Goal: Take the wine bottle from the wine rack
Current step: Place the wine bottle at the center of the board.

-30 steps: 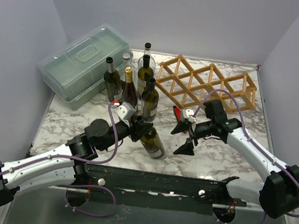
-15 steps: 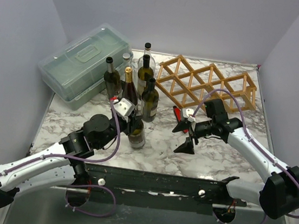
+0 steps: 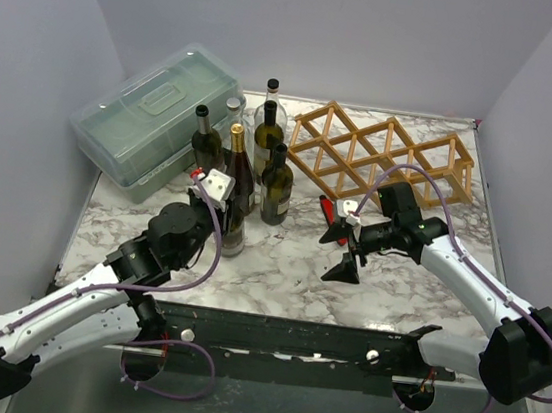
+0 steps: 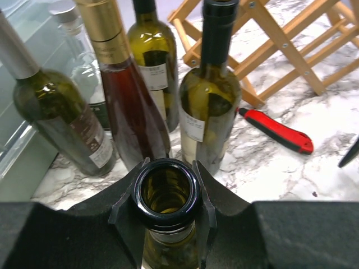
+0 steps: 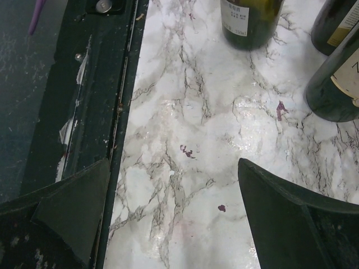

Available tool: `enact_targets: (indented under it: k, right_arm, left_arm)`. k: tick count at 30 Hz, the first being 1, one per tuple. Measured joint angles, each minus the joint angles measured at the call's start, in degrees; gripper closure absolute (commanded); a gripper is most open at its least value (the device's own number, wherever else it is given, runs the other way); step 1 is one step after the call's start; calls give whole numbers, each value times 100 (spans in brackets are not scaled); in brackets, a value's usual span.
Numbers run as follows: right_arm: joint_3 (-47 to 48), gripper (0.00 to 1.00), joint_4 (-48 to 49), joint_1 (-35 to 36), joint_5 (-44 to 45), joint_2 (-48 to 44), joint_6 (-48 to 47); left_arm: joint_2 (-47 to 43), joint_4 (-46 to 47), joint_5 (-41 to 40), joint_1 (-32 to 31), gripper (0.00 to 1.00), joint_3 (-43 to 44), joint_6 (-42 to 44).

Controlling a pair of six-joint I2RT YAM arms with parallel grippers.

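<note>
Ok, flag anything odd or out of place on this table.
A red utility knife lies loose on the marble tabletop beside the wine rack's foot, a stray tool in this scene. Small purple stains also spot the marble.

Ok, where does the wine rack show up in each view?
Top external: wine rack, at the back, right of centre.
Left wrist: wine rack, upper right corner.
Right wrist: not in it.
Shared landmark: marble tabletop, in all three.
</note>
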Motion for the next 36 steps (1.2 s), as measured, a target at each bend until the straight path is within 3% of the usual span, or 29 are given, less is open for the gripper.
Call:
enact_targets:
  k: [20, 36]
  right_arm:
    - [0, 1, 0, -2, 22, 0, -4]
    - [0, 1, -2, -2, 48, 0, -24]
  left_arm:
    - [7, -179, -63, 1222, 100, 48, -39]
    - [522, -166, 577, 2597, 100, 356, -592]
